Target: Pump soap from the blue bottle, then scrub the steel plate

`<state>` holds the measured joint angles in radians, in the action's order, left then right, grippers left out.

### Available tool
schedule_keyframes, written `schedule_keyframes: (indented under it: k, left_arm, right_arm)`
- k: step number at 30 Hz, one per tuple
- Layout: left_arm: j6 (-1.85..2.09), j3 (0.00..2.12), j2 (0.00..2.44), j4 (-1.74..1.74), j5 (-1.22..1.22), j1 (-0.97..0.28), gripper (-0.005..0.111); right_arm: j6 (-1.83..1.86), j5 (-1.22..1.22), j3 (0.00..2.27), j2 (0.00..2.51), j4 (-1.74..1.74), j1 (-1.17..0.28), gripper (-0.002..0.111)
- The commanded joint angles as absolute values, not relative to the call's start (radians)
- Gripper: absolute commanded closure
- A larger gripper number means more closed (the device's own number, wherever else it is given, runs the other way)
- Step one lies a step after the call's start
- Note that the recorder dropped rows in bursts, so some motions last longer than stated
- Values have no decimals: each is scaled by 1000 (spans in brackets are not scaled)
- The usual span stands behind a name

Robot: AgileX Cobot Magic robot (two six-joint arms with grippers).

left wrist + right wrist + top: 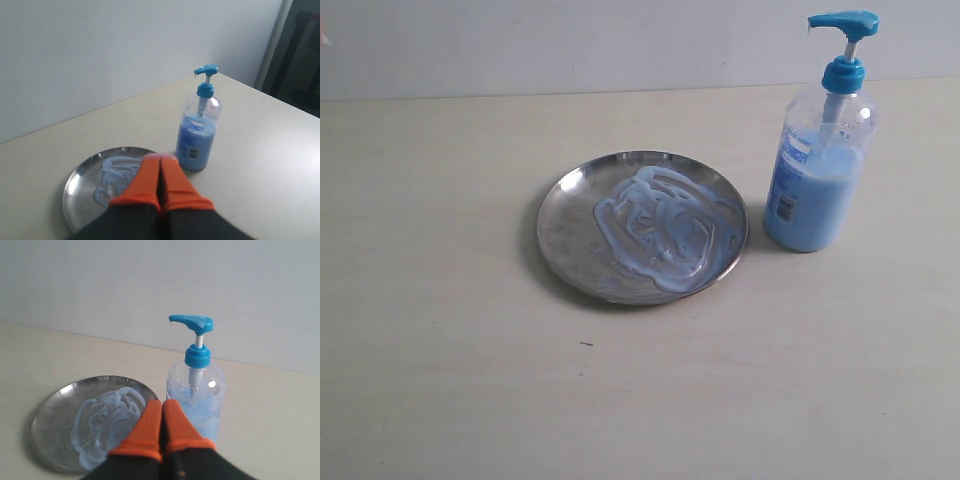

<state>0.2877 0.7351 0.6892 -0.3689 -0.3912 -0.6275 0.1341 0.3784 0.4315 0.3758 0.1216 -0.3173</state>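
Note:
The steel plate (560, 225) lies in the middle of the table, round and shiny, with pale blue soap (660, 228) swirled over its centre and right half. The blue bottle (817, 185) stands upright just right of the plate, about half full of light blue liquid, pump head raised. No arm shows in the exterior view. In the left wrist view my left gripper (160, 159) is shut, orange fingers pressed together and empty, held above the plate (82, 187) near the bottle (196, 142). My right gripper (163, 403) is likewise shut and empty, in front of the bottle (202, 407) and beside the plate (52, 422).
The pale wooden table (450, 390) stretches bare around the plate and bottle. A light wall (570, 40) runs along its far edge. In the left wrist view a dark opening (300, 55) shows past the table's far corner.

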Motion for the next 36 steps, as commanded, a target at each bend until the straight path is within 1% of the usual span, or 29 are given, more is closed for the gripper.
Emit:
schedule_keyframes:
  k: [1, 12, 15, 21, 26, 29, 36]
  left_arm:
    - [293, 730, 684, -371, -390, -630, 107]
    - [292, 730, 683, -371, -386, -630, 107]
    - [238, 717, 683, -385, -352, -630, 107]
    - [65, 653, 600, -222, -257, -628, 107]
    - [43, 573, 495, -105, -176, -620, 107]
    - [12, 524, 432, -59, -158, -572, 107]
    - [-61, 400, 286, 0, -160, -386, 107]
  right_arm:
    - [130, 367, 426, 372, 124, -315, 108]
    - [130, 362, 426, 372, 124, -315, 108]
    - [130, 349, 426, 372, 124, -315, 108]
    - [130, 349, 426, 372, 124, -315, 108]
    - [128, 350, 426, 372, 124, -315, 108]
    - [128, 350, 426, 372, 124, -315, 108]
    - [130, 350, 426, 372, 124, -315, 108]
